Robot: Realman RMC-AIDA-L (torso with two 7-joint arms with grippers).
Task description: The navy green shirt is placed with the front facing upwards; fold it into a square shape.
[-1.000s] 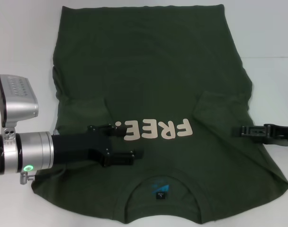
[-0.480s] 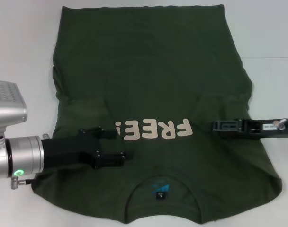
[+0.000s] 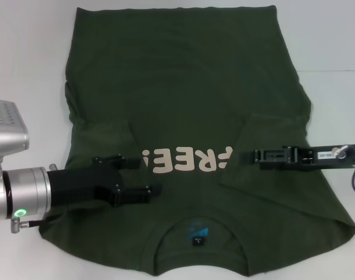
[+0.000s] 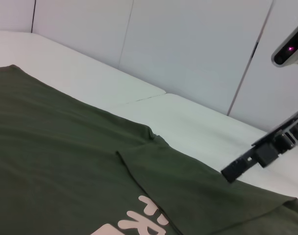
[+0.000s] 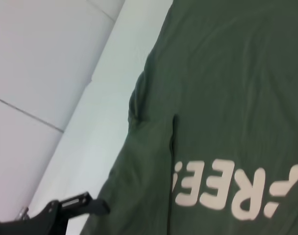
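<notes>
The left gripper lies over the shirt's left side near the table's near edge, its two black fingers spread apart with nothing between them, hovering low over the cloth. The navy green shirt lies flat, front up, across the middle of the white table, collar toward the near edge, both sleeves folded inward. The right gripper reaches in over the folded right sleeve beside the "FREE" lettering; it grasps no cloth.
</notes>
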